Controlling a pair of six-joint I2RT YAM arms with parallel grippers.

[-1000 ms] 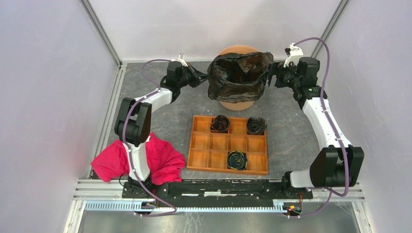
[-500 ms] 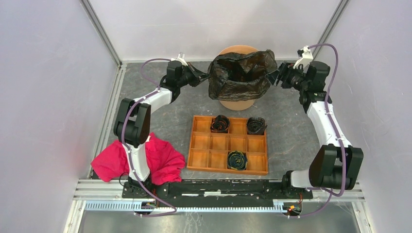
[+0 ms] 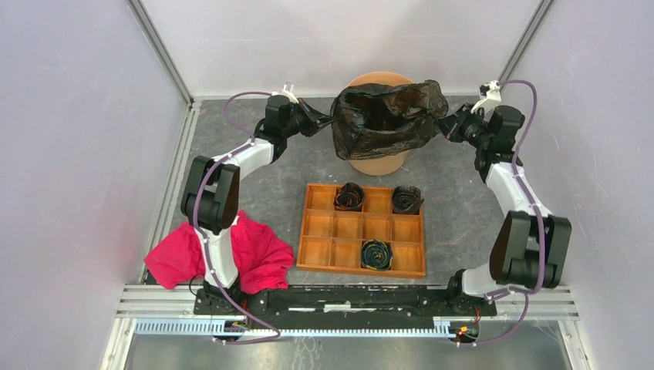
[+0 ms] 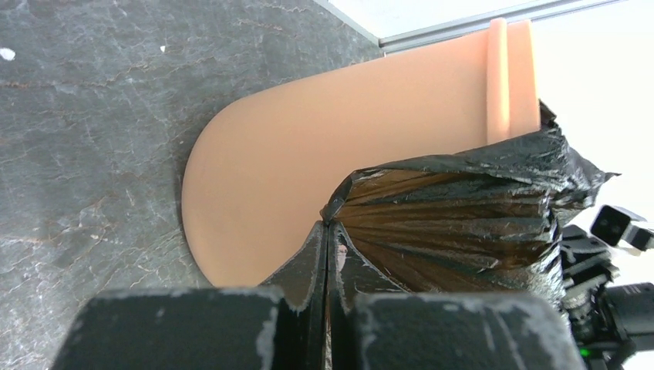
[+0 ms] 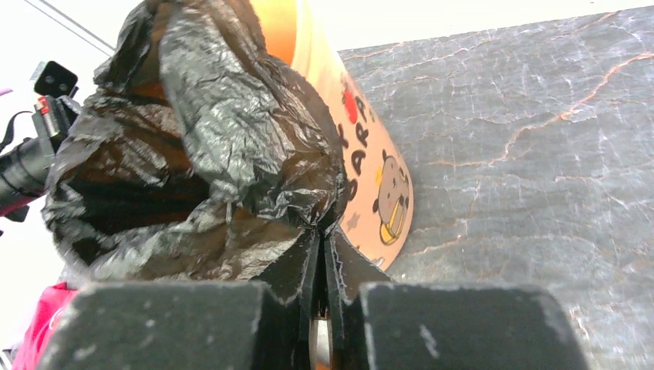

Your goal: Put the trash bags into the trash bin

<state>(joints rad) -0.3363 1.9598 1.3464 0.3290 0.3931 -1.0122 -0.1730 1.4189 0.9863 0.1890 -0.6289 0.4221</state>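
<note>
A glossy black plastic bag covers the round terracotta-orange bin at its mouth; the left gripper and right gripper block its sides. Bare grey tabletop separates the bin from the orange-brown wooden tray.

The right arm swung outward, jaws now pinched on the trash bag, stretching it.

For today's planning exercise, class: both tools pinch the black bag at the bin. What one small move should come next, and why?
Probably lower both tools together, easing the bag into the bin. The left tool and right tool are each shut on opposite edges, holding its mouth open across the bin's top, so no regrasp seems needed.
</note>
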